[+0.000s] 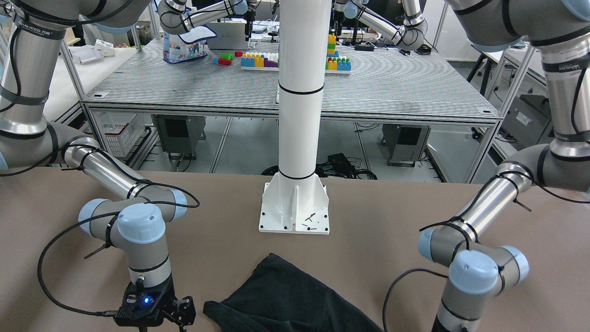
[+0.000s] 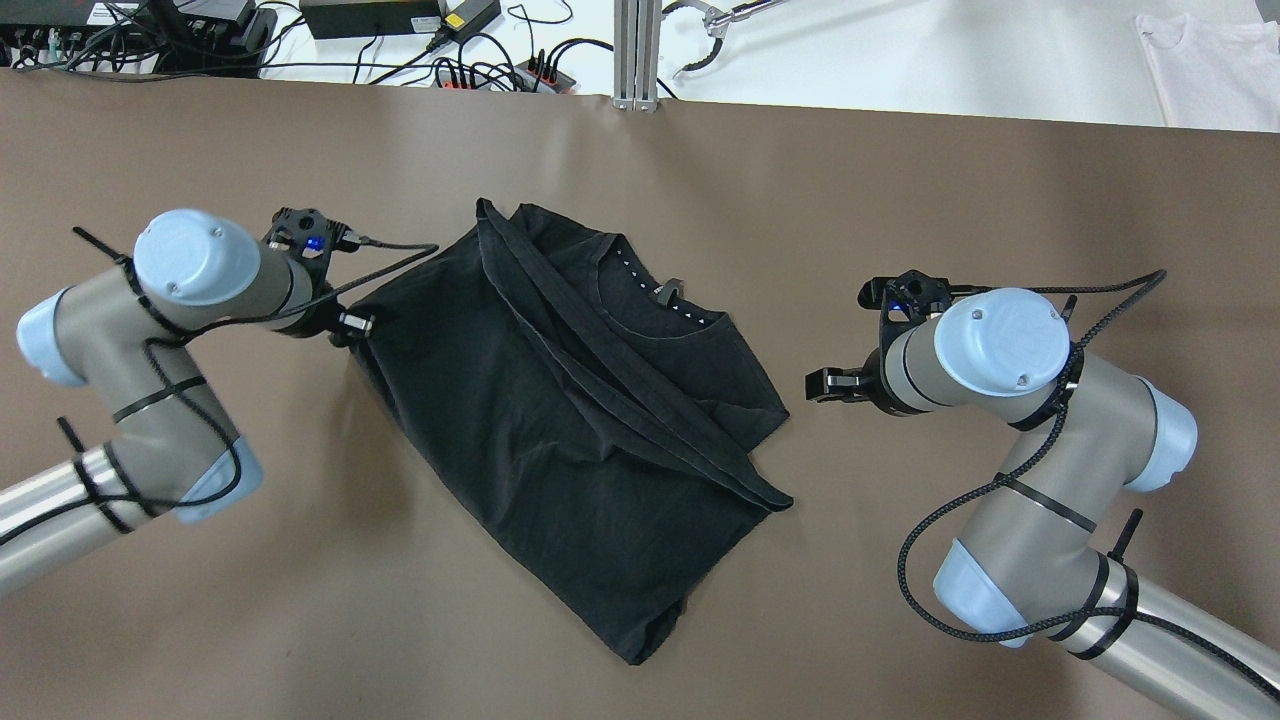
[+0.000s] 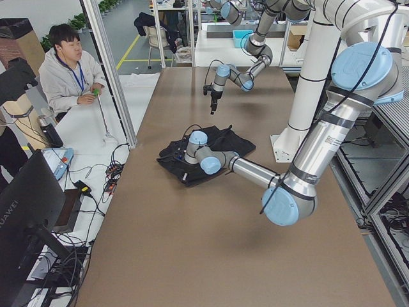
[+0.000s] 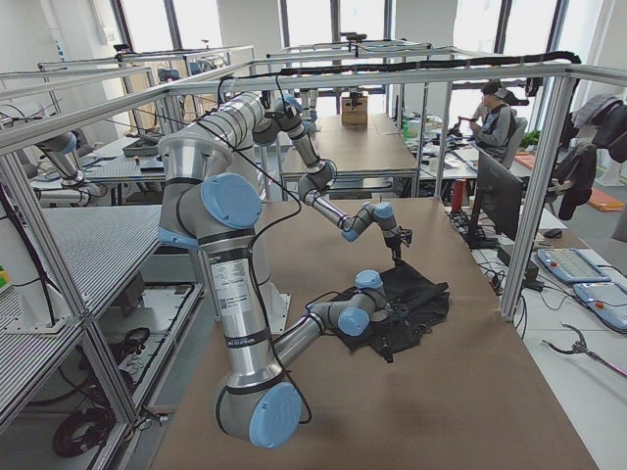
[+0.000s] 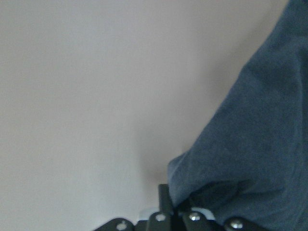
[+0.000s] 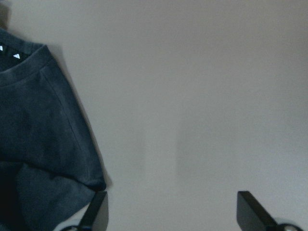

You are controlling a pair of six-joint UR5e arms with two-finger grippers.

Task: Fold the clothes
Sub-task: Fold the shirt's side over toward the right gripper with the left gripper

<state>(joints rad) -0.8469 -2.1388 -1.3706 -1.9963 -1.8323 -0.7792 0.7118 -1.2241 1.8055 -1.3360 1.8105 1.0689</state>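
Observation:
The black garment lies crumpled and partly folded in the middle of the brown table, neckline up; it also shows in the front view. My left gripper is at the garment's left corner. In the left wrist view the gripper looks shut on the bunched fabric edge. My right gripper is open and empty, low over bare table just right of the garment's right edge. The right wrist view shows the gripper spread wide, with the garment's edge by one finger.
The white pole's base plate stands at the robot's side of the table. Cables and power bricks and a white cloth lie beyond the far edge. A seated person is by the far side.

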